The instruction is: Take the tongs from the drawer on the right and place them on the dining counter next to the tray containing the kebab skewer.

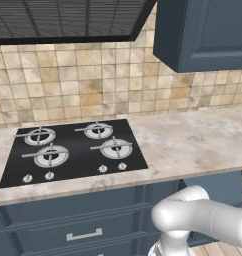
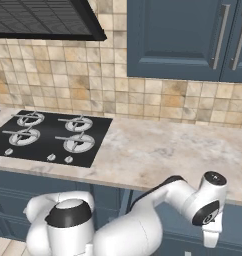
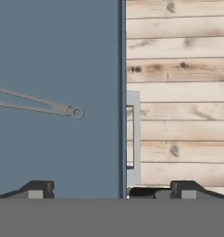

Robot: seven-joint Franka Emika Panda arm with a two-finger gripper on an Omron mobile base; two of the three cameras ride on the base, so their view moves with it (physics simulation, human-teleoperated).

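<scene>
Hand view: tongs (image 3: 37,102) lying at left of frame inside open drawer (image 3: 58,51), claw (image 3: 112,190) released above, ready to descend.

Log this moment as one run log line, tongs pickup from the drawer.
phase: above open drawer | gripper: open, empty | tongs: lying in drawer, untouched | handle: at drawer's front edge

Even, bright rendered light; soft shadow under hood (image 1: 68,22); no glare; slightly soft, low-resolution textures
</scene>
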